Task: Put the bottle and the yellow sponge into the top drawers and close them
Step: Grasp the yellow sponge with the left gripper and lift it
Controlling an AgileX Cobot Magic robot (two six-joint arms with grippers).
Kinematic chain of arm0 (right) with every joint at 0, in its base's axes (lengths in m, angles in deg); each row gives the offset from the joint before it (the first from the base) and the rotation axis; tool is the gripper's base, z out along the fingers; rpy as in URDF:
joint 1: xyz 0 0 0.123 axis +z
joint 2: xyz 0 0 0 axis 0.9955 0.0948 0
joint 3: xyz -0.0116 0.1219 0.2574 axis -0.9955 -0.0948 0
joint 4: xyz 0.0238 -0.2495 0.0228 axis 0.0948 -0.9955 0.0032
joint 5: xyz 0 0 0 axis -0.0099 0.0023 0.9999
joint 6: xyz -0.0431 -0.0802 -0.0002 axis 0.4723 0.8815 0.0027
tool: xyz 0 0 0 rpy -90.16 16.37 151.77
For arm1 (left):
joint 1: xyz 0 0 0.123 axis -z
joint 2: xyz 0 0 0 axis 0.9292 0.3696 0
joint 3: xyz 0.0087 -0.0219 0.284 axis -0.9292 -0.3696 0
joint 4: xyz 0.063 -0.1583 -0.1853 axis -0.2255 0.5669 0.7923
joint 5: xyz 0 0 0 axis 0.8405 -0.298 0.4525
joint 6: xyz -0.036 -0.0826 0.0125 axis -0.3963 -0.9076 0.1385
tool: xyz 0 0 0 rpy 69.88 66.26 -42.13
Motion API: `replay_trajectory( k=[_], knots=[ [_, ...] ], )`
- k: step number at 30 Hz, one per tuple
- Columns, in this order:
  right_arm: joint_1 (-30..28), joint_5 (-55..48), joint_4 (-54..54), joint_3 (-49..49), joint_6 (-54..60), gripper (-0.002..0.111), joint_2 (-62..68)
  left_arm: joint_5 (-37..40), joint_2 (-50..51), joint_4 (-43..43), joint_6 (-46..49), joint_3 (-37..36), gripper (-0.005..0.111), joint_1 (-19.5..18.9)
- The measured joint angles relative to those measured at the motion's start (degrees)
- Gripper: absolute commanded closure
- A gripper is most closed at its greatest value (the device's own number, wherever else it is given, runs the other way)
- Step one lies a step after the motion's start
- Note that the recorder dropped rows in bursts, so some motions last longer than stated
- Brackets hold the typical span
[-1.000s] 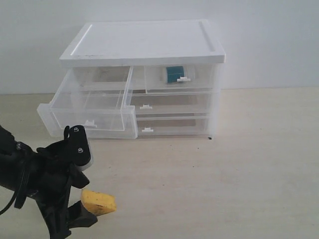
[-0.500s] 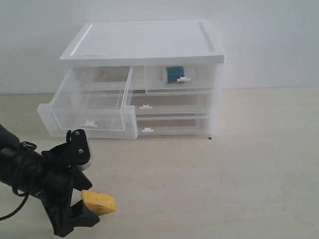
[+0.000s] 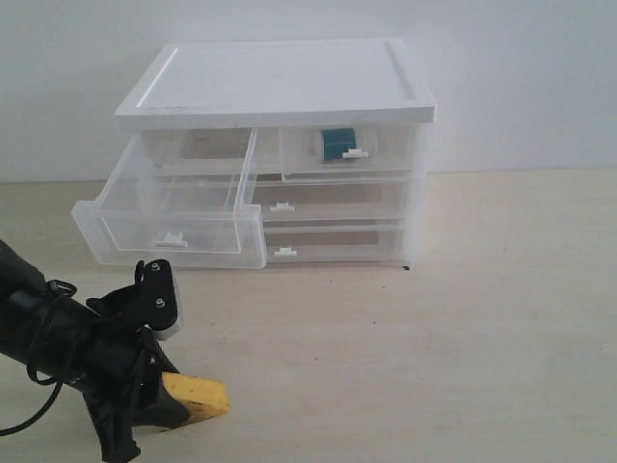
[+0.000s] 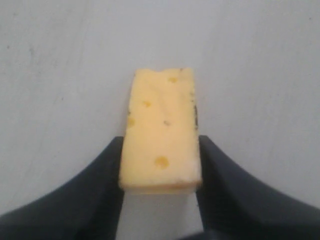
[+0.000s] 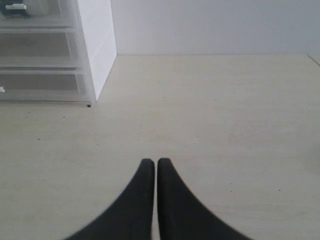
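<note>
- Left gripper (image 3: 174, 399) is clamped on the yellow sponge (image 3: 204, 395), lower left of the exterior view. In the left wrist view both fingers (image 4: 95, 200) press the sponge's long sides, and most of the sponge (image 4: 161, 135) sticks out past the tips.
- Sponge is low over the table (image 3: 453, 328). Can't tell whether it is touching or just lifted.
- Left arm (image 3: 39, 328) is cut off by the left and bottom frame edges. The gripper body hides the near end of the sponge.
- Right gripper (image 5: 152, 163) shows only in the right wrist view, jaws together with nothing between them. It is out of the exterior view.
- Bottle (image 3: 337, 144) sits inside the right top drawer (image 3: 390, 154), upper middle of the exterior view, and that drawer is pushed in. Only the teal label reads through the translucent front. The cap is hard to make out, and the white tab handle (image 3: 358, 152) overlaps the bottle's lower right.
- Left top drawer (image 3: 193, 231) is pulled well out of the cabinet (image 3: 280, 82), its front overhanging toward the left gripper.
- Two full-width drawers (image 3: 328, 203) below are shut, their left ends hidden behind the pulled-out drawer.
- A strip of table lies between the pulled-out drawer front and the gripper, so they are near but apart.
- A wide stretch of table runs across the right half of the exterior view, in front of and beside the cabinet.
- Right wrist view catches the cabinet's corner (image 5: 100, 45), well apart from the closed fingertips.
</note>
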State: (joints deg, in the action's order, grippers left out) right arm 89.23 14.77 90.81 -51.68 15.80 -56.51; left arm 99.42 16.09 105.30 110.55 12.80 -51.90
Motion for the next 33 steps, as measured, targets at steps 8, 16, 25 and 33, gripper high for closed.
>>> replay_trajectory(
  k=[8, 16, 25, 33],
  knots=[
    [0.0, 0.0, 0.0, 0.0, 0.0, 0.108, 0.0, 8.0, -1.6, 0.0, 0.2, 0.0, 0.102, 0.2],
    [0.0, 0.0, 0.0, 0.0, 0.0, 0.108, 0.0, 17.2, -6.3, -0.1, -0.3, 0.0, 0.102, 5.1],
    [0.0, 0.0, 0.0, 0.0, 0.0, 0.108, 0.0, 21.6, -11.5, 0.0, -2.8, 2.2, 0.102, 12.6],
    [0.0, 0.0, 0.0, 0.0, 0.0, 0.108, 0.0, 25.6, -17.5, 0.8, -7.9, 8.9, 0.102, 13.9]
  ],
)
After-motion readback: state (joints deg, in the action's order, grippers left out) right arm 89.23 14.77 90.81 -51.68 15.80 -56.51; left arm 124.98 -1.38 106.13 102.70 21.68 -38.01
